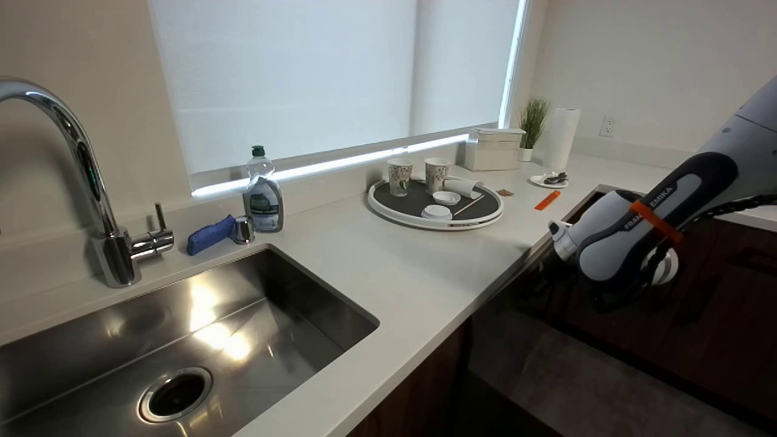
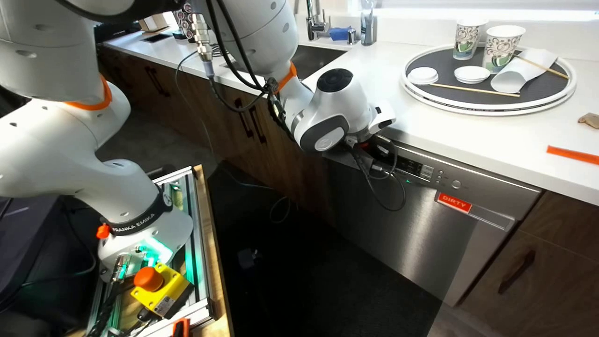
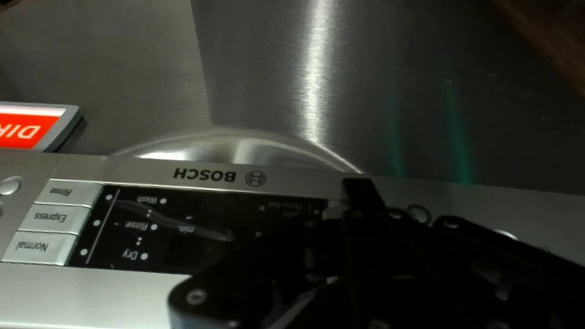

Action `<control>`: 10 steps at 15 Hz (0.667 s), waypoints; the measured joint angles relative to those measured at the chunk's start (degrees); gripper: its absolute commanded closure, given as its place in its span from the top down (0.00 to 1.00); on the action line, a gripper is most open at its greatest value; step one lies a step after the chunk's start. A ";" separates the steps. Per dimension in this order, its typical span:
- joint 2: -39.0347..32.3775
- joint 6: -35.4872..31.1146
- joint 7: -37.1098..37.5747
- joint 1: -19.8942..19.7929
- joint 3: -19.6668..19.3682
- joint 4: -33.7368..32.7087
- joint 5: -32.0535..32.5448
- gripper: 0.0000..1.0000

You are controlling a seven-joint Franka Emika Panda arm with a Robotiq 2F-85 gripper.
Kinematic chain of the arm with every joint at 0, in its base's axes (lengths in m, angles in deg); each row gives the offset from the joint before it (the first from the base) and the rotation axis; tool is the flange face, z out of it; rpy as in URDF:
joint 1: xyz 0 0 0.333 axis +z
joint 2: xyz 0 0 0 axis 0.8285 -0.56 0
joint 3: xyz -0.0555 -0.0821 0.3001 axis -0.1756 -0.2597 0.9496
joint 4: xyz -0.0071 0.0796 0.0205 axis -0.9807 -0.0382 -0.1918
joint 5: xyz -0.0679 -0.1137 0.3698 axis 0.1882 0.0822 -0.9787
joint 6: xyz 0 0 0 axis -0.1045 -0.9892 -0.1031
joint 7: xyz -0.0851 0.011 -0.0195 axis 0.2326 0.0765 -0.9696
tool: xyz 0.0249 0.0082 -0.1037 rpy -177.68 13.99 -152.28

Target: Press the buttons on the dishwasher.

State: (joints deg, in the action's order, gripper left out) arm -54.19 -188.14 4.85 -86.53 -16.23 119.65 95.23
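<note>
The dishwasher is a built-in steel-fronted appliance under the counter. Its top panel carries a dark display and buttons. In the wrist view the panel stands upside down, with Rinse, Express and Normal buttons at the left. My gripper is shut, its dark fingertips together in front of the panel, right of the display text. A pale button beside the tip is partly hidden; I cannot tell whether the tip touches. In an exterior view the gripper is a dark shape beside the counter edge.
A red DIRTY sign is on the dishwasher front. The white counter overhangs above the panel. It holds a round tray with cups and lids, and an orange strip. A cable hangs from the wrist. Wooden cabinets flank the dishwasher.
</note>
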 measured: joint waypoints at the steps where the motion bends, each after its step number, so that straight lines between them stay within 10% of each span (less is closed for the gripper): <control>1: -0.10 -0.04 0.04 -0.31 0.27 -0.01 0.03 0.00; 10: -2.23 -5.44 3.08 -3.91 2.66 1.26 1.36 0.00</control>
State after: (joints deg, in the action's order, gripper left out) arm -56.42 -193.58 7.93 -90.45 -13.57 120.91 96.59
